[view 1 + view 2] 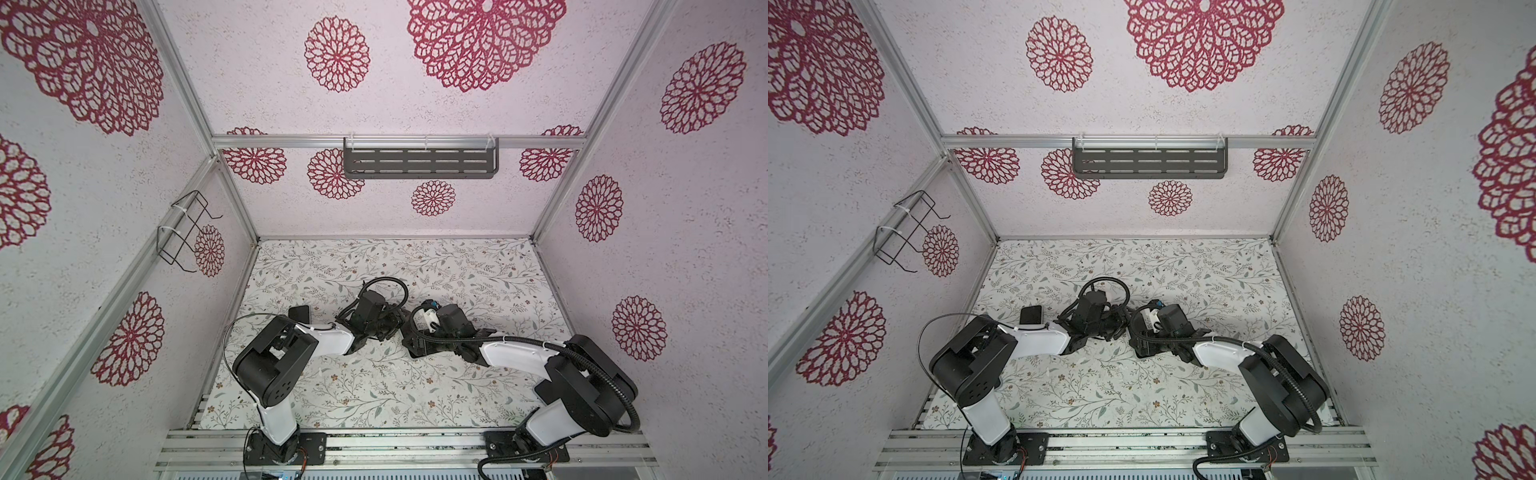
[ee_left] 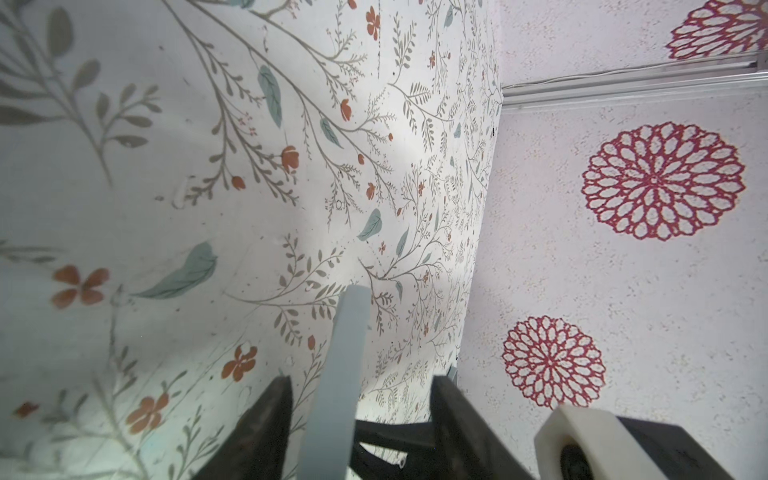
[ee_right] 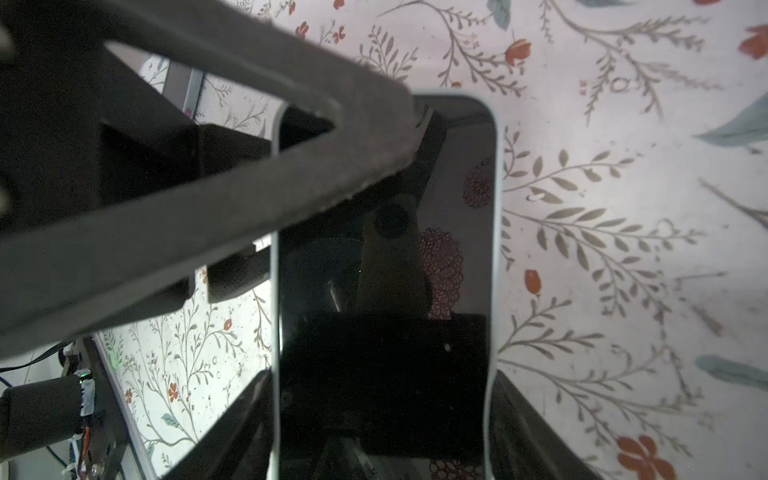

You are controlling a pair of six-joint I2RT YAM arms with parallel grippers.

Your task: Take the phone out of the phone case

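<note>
**Phone still in its case, held by the right gripper mid-worktop**

The phone [image 3: 382, 266], dark screen facing the right wrist camera, sits inside a pale blue-grey phone case [image 3: 274, 316] whose rim runs round all the edges in view. The right gripper [image 3: 382, 374] is clamped on the phone case, one finger pressed to each long side. At the other end, one finger [image 3: 249, 187] of the left gripper [image 2: 360, 380] crosses a corner of the screen. In the left wrist view that gripper's jaws stand apart, straddling a pale edge of the case with a gap on either side. In both top views the two grippers meet near the middle of the floral worktop [image 1: 374, 395]. A dark flat rectangular object [image 1: 299, 311] lies beside the left arm, nearer the worktop's left edge; what it is cannot be made out.
</note>
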